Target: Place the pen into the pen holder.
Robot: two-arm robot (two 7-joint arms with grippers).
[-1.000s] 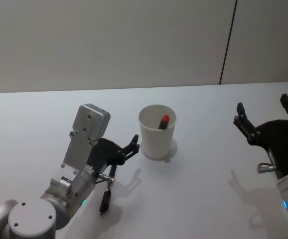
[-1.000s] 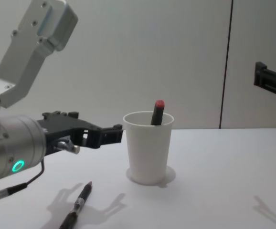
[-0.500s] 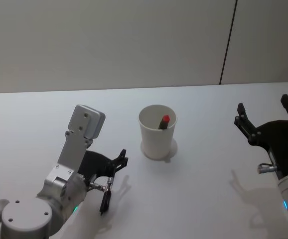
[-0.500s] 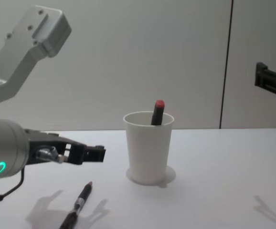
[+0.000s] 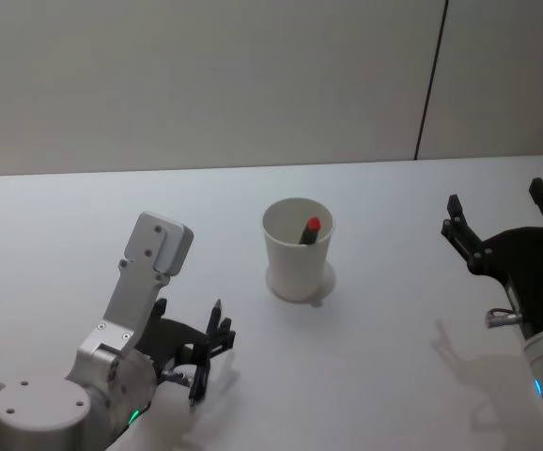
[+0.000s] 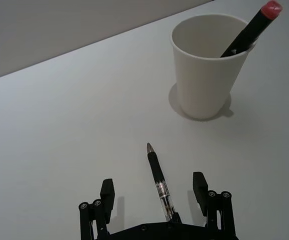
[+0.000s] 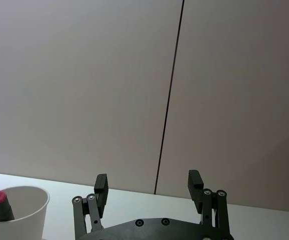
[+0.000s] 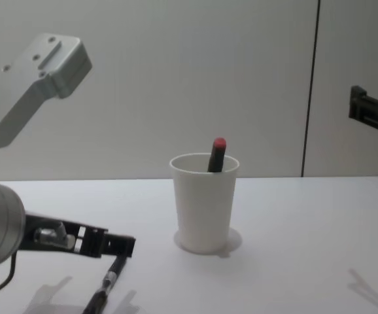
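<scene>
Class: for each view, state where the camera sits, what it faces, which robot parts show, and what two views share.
Head: up high, looking down at the white table; left pincer and right pincer show.
Chest: lower, looking across at the plain white paper cup; left arm shows.
Left wrist: behind the open left pincer, facing the black pen lying flat.
Right wrist: behind the open right pincer, facing the wall.
Shared: all four show the cup and its red-capped pen.
</scene>
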